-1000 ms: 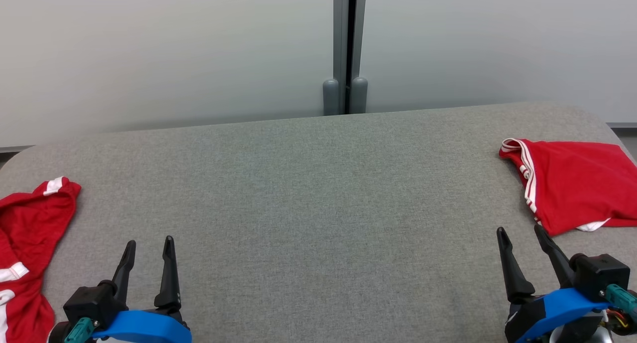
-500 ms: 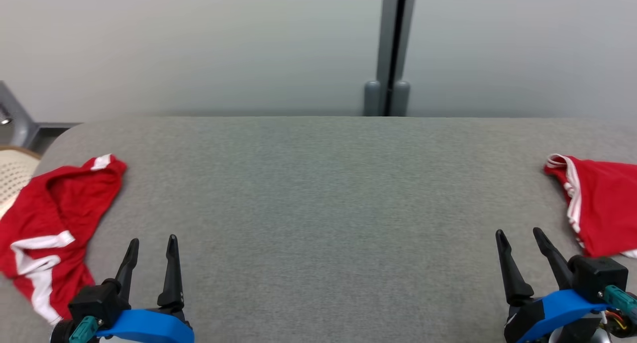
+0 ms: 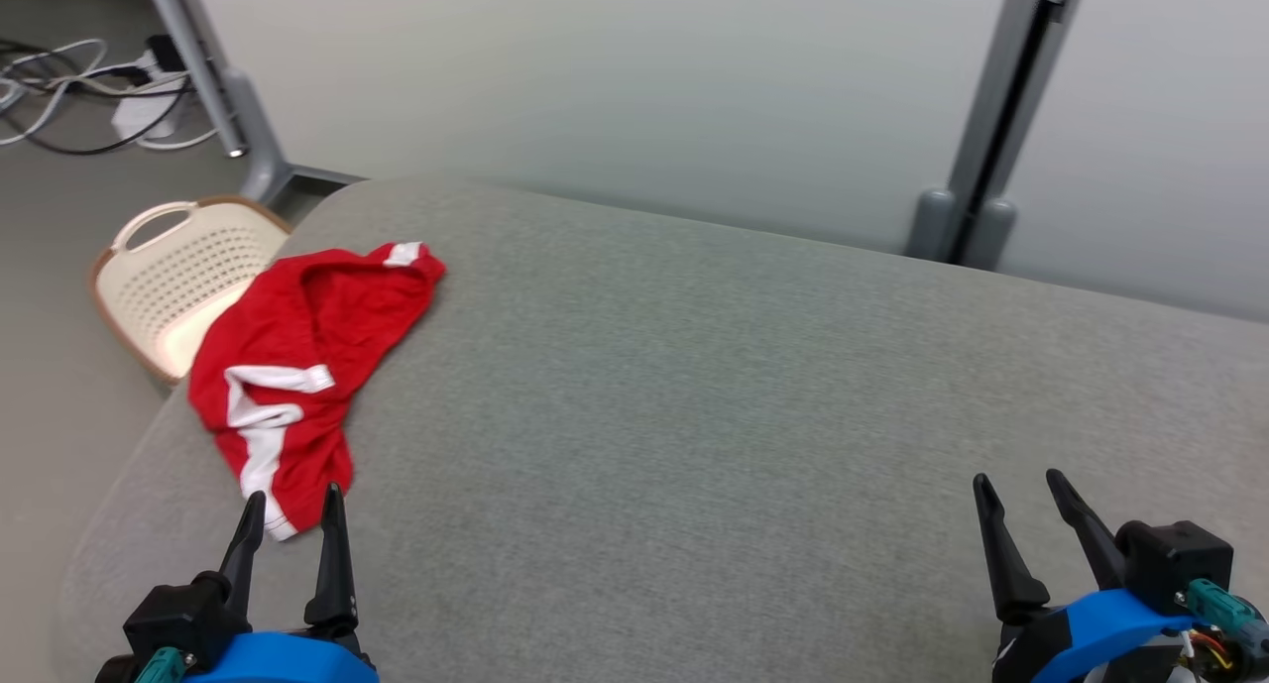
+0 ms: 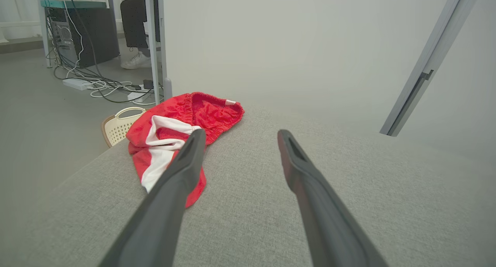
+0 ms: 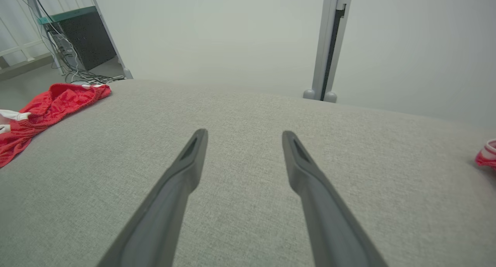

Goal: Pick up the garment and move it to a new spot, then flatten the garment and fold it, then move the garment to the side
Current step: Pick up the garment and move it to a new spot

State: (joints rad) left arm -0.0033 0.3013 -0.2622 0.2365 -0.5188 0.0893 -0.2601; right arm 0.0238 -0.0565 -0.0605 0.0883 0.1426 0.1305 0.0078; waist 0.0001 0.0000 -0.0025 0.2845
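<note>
A crumpled red garment [image 3: 297,366] with white trim lies at the left end of the grey padded table [image 3: 694,396], partly over its edge. In the left wrist view the garment [image 4: 174,127] sits just ahead and left of the fingers. My left gripper [image 3: 292,505] stands open right below the garment's near tip, holding nothing. Far off at the lower right my right gripper [image 3: 1021,490] is open and empty. The right wrist view catches the garment [image 5: 42,112] at its left edge, and a bit of a second red garment [image 5: 487,154] at its right edge.
A cream perforated basket [image 3: 169,282] stands on the floor beside the table's left end. Cables and a power strip [image 3: 139,108] lie on the floor beyond. A grey partition post [image 3: 977,148] rises behind the table. A computer case [image 4: 83,30] and a person's foot [image 4: 135,59] show past the basket.
The head camera has swung left, so the left garment now sits further in and the right one has left the picture. Both grippers stay open in the same rest pose.
</note>
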